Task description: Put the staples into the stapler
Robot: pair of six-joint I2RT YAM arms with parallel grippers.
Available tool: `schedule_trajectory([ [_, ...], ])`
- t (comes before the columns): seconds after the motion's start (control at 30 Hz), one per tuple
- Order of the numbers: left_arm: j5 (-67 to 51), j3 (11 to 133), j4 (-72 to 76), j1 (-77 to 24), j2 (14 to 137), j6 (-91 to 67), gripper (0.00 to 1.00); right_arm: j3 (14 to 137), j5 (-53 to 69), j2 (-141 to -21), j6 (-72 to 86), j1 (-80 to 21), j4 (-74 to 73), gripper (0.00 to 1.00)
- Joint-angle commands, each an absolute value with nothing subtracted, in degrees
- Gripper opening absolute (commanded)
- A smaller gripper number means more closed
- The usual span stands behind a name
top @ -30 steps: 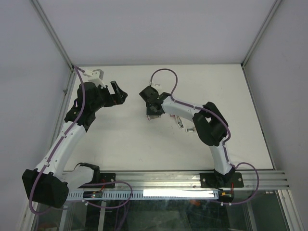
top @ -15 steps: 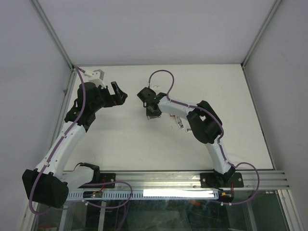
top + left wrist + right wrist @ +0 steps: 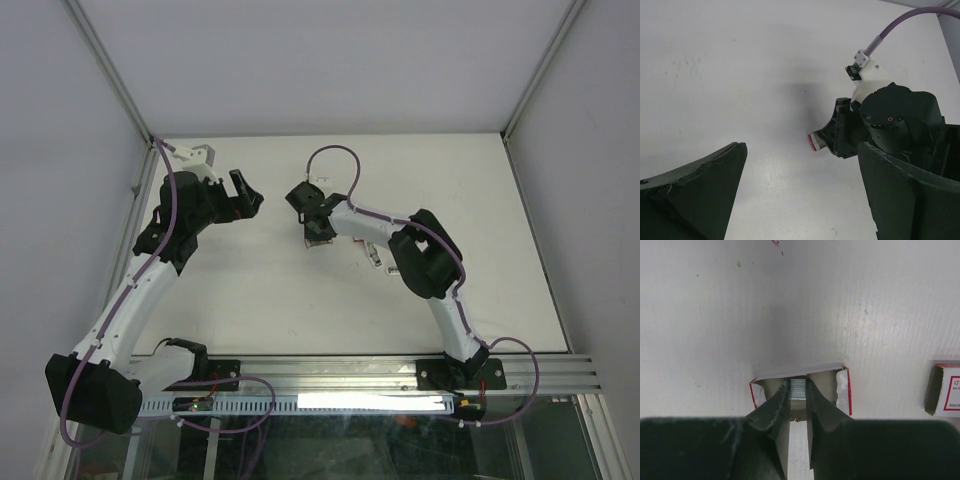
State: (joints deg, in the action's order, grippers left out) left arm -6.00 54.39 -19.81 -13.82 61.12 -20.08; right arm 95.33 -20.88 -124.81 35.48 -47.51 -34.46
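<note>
red-and-white sleeve point(image 3: 946, 396), "500" legible; rest cut off

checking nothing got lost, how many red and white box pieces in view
2. The open tray lies under the right gripper, which pinches the staple strip in it; the sleeve lies at the right wrist view's right edge. More could be hidden.

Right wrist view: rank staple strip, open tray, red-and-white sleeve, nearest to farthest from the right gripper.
1. staple strip, between the fingertips of the right gripper.
2. open tray, surrounding the strip.
3. red-and-white sleeve, apart at the view's right edge.
</note>
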Motion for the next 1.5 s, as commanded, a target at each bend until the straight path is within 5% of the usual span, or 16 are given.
schedule_trajectory([
  [0.0,-5.07,54.14,-18.29,-13.75,59.08,-18.97,0.99,92.76,-18.45,-118.07,29.68,-47.78,-29.1,0.14],
  [0.6,-4.14,53.79,-18.3,-13.62,59.14,-18.63,0.99,64.78,-9.2,-93.64,15.52,-49.24,-21.97,0.15],
  [1.47,-5.26,53.74,-18.19,-13.7,60.11,-18.97,0.99,62.86,-8.82,-99.59,16.16,-50.53,-23.75,0.22],
])
